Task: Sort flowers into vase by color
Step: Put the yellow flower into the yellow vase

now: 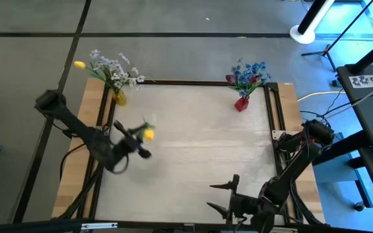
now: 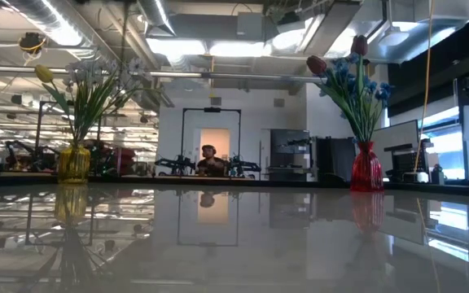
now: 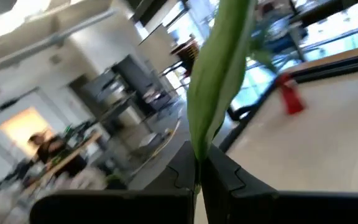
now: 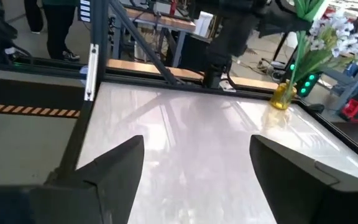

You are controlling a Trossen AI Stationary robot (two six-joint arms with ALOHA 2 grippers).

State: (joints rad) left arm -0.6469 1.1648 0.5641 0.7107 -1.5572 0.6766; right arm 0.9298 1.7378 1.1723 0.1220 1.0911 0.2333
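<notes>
Glossy white table (image 1: 199,149) inside a dark frame, lab room beyond. Yellow vase (image 1: 120,98) at 10 o'clock, red vase (image 1: 241,103) at 1 o'clock. Left gripper (image 1: 141,134), at 9 o'clock, pinches a yellow tulip (image 1: 149,134). Right gripper (image 1: 228,196) rests spread at 5 o'clock. The centre is bare.

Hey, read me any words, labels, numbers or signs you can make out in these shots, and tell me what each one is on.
None can be read.
High view: a white tag with dark marks on the black equipment right of the table; too small to read.
No label shows on the yellow vase, the red vase, or either gripper: left gripper, right gripper.
</notes>
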